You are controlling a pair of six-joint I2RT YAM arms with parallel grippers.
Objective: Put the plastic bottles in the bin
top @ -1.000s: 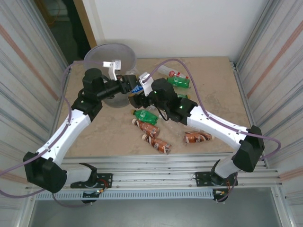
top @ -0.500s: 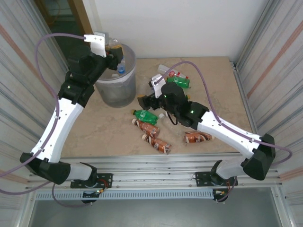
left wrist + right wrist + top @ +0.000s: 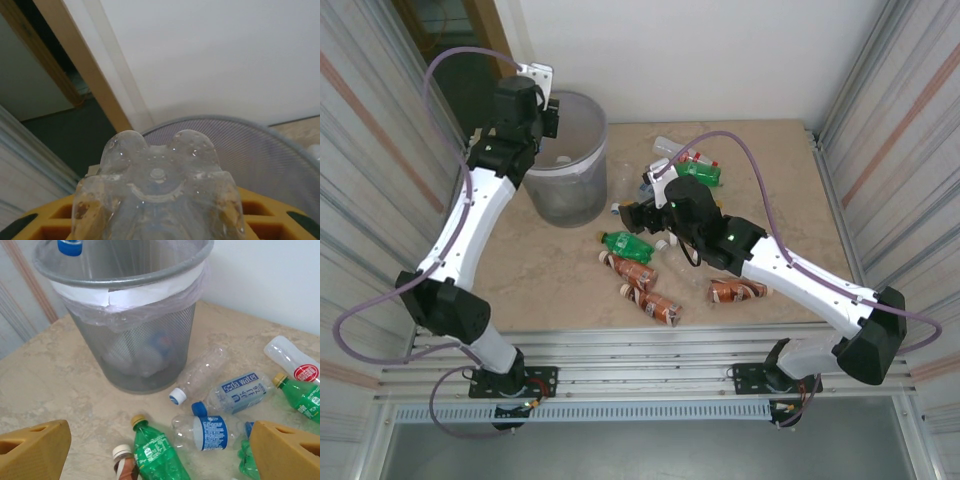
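L gripper [image 3: 157, 225] is clamped on a clear bottle [image 3: 157, 170], held base toward the cam between the yellow fingers [image 3: 55, 222]; it's up over the bin [image 3: 150, 335], w/ the rim right behind it; looks ready to drop

R gripper [image 3: 160, 452] is spread wide w/ nothing between the jaws; hangs well above the bottle cluster just beside the bin

Nearest under it: green bottle [image 3: 152, 450] w/ yellow cap; blue-label clear bottle [image 3: 210, 430] just beside it; soda water bottle [image 3: 240, 392] and a clear white-cap bottle [image 3: 200, 375] nearer the bin wall; brown-label bottles [image 3: 660, 305] lie apart, toward the arm bases; some bottles are already inside the bin

Handling, my guess: empties, so v light; thin crushed walls give under squeeze and are slick, so a bottle can squirt out or roll when nudged; best grab is across mid-body on the label band, jaws square to the long axis; avoid cap/neck (narrow, hard, pivots); the green one looks the easiest pick since it lies centred under the open jaws
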